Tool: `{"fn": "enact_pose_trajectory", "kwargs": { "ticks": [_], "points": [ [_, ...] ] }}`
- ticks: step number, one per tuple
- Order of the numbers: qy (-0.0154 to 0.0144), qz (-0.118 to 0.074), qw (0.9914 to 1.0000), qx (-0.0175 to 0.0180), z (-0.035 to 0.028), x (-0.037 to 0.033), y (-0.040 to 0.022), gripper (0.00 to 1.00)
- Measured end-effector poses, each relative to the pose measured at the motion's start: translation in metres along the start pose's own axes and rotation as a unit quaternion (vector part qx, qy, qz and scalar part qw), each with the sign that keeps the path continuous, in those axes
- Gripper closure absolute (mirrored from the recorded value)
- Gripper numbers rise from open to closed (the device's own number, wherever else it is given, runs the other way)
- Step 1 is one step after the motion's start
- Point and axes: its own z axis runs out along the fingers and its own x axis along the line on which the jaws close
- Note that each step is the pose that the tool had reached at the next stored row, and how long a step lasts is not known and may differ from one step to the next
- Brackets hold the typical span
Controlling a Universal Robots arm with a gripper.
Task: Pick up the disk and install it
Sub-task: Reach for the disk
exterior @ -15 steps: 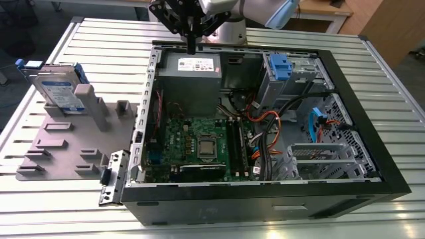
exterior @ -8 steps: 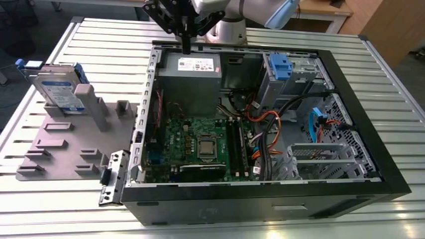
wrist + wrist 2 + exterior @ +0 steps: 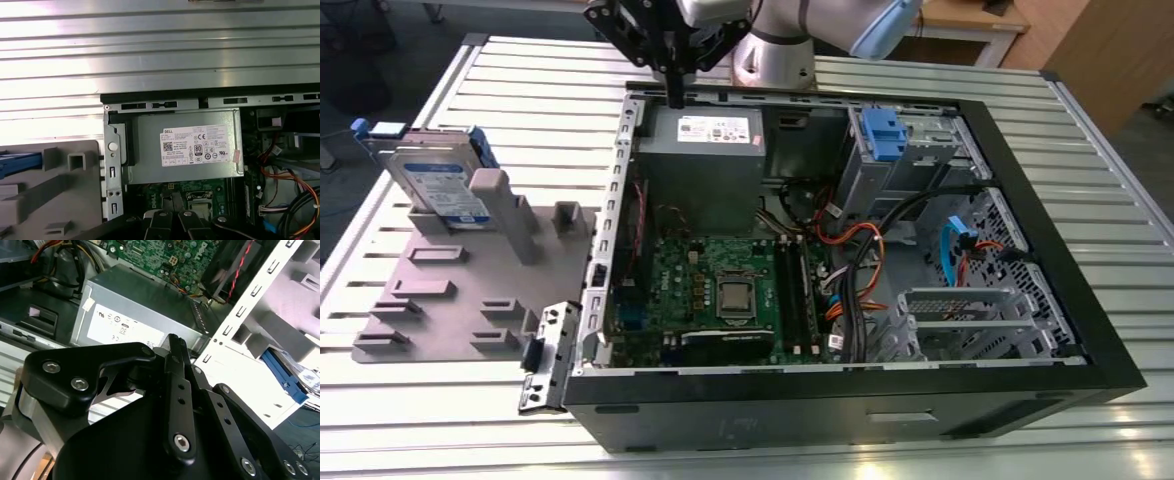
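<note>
Disk [image 3: 438, 180] is not in your gripper [image 3: 675, 92]. Your fingers [image 3: 176, 352] are squeezed together with nothing between them. They hang just over the grey power box [image 3: 707, 160], at the rim of the open computer case [image 3: 854, 410]. Beside the case, at the exterior view's left, the disk stands leaning in the grey holder [image 3: 454, 300], well apart from your gripper.

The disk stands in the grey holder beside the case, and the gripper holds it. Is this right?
No. In the exterior view the gripper hangs over the power supply, apart from the disk. The disk does stand in the grey holder.
</note>
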Motion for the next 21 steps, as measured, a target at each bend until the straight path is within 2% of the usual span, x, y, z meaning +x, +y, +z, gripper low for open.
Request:
{"fn": "enact_pose_trajectory", "kwargs": {
  "ticks": [13, 21],
  "points": [
    [0.0000, 0.000, 1.00000, 0.0000, -0.0007, 0.0239, -0.0018, 0.89],
    [0.0000, 0.000, 1.00000, 0.0000, -0.0007, 0.0260, -0.0019, 0.89]
  ]
}}
